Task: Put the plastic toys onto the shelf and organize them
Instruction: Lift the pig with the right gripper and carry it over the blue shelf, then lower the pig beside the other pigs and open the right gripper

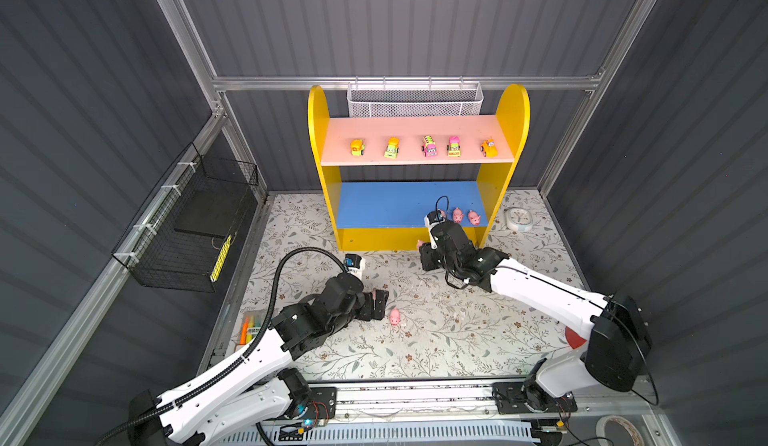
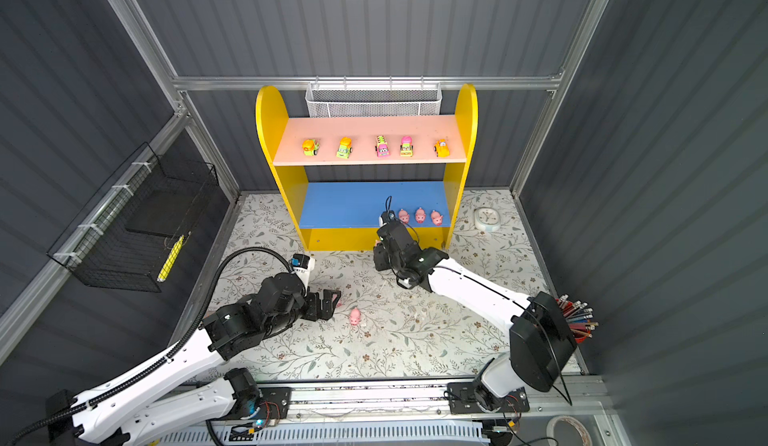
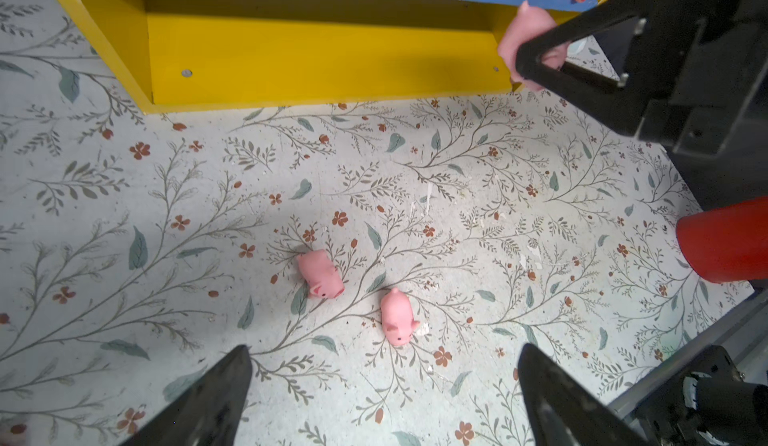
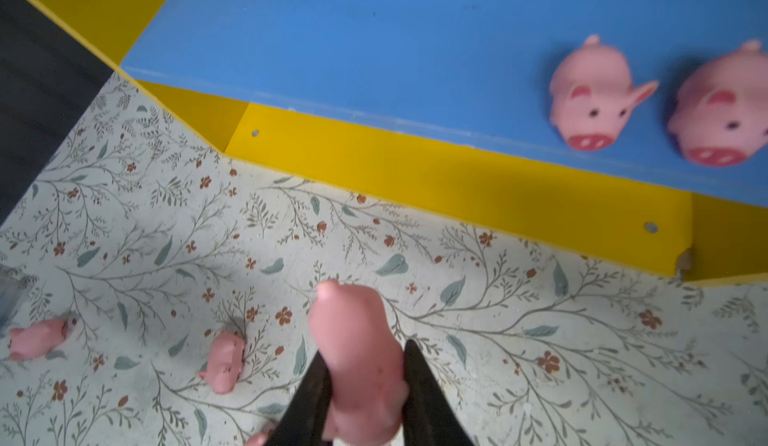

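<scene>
Pinched tight between the two black fingers of the right end effector (image 4: 365, 352) is a pink pig (image 4: 353, 340). Most of its squishy-looking body sticks out past the tips. It hangs just in front of the shelf (image 1: 513, 132), low down by the yellow base and not yet over the blue board (image 1: 382, 205). On that board are the three standing pigs (image 2: 420, 215), in a row close to the front edge and near the shelf's right side. Up on the pink board (image 1: 415, 130), five toy cars (image 1: 429, 146) sit in a neat line.

Out on the table (image 1: 457, 340), well in front of the shelf, three loose pigs (image 3: 320, 275) lie on the flowery cover. The left end effector (image 3: 384, 351) hovers over them with its fingers spread wide and nothing in them.

I think the held pig belongs next to the row, and a few things could go wrong. If the arm does not lift enough, the pig may bump the front edge of the blue board and pop out. Only one end is gripped, so the soft body could slip free. If it comes in too close, it could knock the nearest standing pig off the edge. If it is dropped from too high, it may land on its side.
</scene>
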`<state>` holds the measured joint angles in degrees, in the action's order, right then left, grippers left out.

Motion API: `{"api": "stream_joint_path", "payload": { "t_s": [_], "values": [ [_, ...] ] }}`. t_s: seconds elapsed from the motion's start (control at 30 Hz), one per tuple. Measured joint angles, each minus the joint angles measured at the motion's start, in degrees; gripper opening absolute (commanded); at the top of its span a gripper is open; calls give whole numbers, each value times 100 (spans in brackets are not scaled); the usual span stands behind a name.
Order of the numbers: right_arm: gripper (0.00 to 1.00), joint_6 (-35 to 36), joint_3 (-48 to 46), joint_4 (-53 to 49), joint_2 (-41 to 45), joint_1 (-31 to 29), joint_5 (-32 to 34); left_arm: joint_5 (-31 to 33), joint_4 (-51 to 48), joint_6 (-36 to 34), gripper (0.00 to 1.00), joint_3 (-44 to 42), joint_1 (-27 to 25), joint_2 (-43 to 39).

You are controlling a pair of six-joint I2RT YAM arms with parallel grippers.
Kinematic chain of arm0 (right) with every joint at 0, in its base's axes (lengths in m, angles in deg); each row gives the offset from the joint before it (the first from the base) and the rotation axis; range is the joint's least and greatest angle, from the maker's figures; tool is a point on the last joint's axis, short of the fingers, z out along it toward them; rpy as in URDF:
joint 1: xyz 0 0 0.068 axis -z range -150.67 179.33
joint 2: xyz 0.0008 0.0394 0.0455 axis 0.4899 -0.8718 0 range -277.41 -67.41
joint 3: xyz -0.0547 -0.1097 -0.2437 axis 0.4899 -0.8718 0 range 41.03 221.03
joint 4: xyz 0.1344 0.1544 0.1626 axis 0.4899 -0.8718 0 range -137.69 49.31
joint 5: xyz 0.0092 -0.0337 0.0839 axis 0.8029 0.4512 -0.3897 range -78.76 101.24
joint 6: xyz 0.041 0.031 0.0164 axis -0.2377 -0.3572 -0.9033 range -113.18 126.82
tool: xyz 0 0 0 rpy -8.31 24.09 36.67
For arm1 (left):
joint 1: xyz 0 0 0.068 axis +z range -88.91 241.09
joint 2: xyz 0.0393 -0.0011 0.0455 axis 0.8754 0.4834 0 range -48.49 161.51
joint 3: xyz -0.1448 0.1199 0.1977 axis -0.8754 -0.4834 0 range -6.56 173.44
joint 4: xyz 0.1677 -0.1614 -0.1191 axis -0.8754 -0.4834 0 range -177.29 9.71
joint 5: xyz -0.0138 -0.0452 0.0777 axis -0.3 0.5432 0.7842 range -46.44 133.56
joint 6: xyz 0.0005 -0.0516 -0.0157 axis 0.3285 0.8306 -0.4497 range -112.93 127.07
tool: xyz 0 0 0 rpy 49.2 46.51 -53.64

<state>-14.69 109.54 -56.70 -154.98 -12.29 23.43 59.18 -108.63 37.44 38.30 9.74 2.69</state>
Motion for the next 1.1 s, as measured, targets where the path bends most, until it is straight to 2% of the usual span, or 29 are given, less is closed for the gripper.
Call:
{"api": "stream_joint_path", "payload": {
  "t_s": [0.2, 0.47, 1.1],
  "values": [
    [28, 0, 876, -385, -603, 369, 74, 184, -42, -269, 100, 382, 0, 177],
    [29, -11, 1582, -658, -1263, 669, 72, 286, -44, -485, 100, 623, 0, 286],
    [29, -35, 2566, -813, -2203, 916, 72, 396, -42, -623, 100, 664, 0, 413]
  ]
}}
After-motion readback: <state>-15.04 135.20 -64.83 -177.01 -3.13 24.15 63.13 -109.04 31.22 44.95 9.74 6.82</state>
